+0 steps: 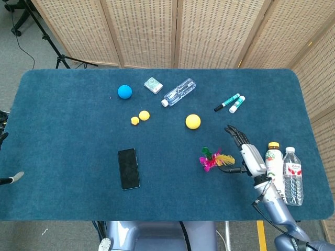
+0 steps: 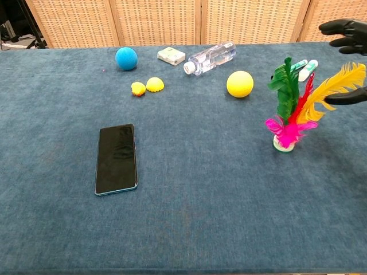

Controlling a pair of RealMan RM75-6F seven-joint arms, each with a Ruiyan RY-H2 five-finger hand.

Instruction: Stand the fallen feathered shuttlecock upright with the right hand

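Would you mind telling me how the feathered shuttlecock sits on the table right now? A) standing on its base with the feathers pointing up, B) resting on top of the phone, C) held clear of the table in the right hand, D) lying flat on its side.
A: in the chest view the feathered shuttlecock rests its base on the blue table, feathers rising, with the right hand beside its yellow feather.

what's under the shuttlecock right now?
The shuttlecock stands base-down on the blue table cover. Nothing else shows beneath; the spot under its base is hidden.
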